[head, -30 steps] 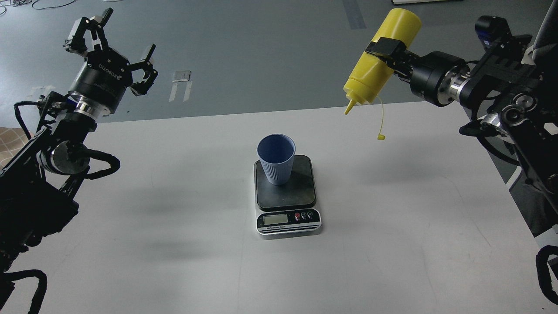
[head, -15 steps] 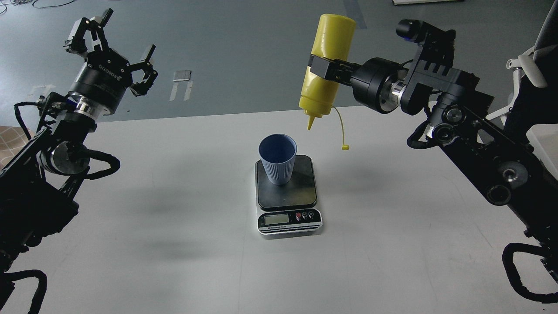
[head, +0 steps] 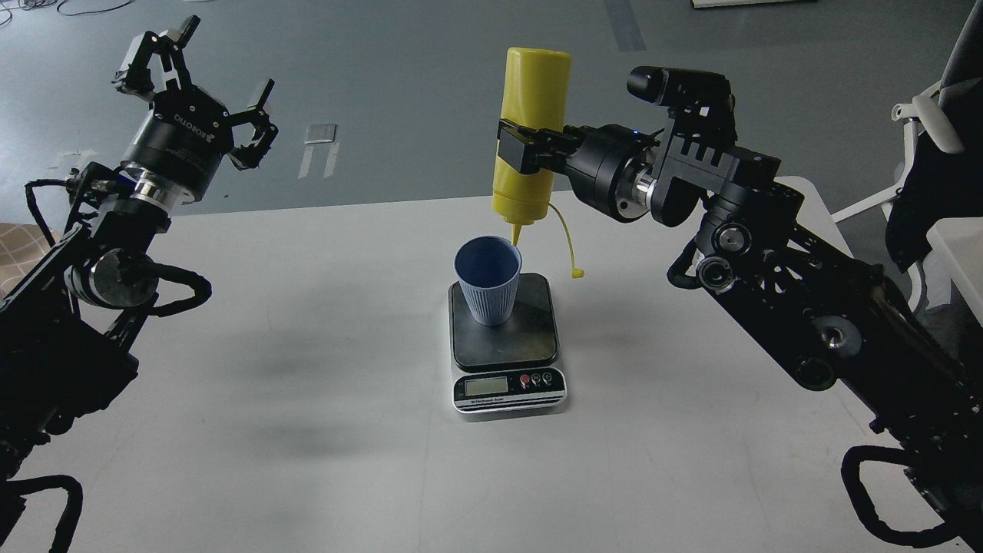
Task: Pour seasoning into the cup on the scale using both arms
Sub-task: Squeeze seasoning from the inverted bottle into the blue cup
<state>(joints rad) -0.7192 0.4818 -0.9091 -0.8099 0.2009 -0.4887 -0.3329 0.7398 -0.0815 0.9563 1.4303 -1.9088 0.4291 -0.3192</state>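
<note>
The light blue ribbed cup (head: 488, 282) stands upright on the dark platform of the small scale (head: 507, 349) in the middle of the white table. My right gripper (head: 522, 152) is shut on the yellow seasoning bottle (head: 530, 138) and holds it upside down, nearly vertical. Its nozzle points down just above the cup's far right rim. Its tethered cap (head: 577, 273) hangs loose beside the cup. My left gripper (head: 192, 81) is open and empty, raised high at the far left, well away from the cup.
The white table (head: 307, 384) spreads around the scale. The grey floor lies beyond its far edge. A white chair (head: 921, 115) stands at the right edge. My right arm (head: 768, 269) spans the table's right side.
My right arm has swung the bottle left from the far right and turned it nearly vertical, bringing the nozzle over the cup's rim. My left arm has not moved.
</note>
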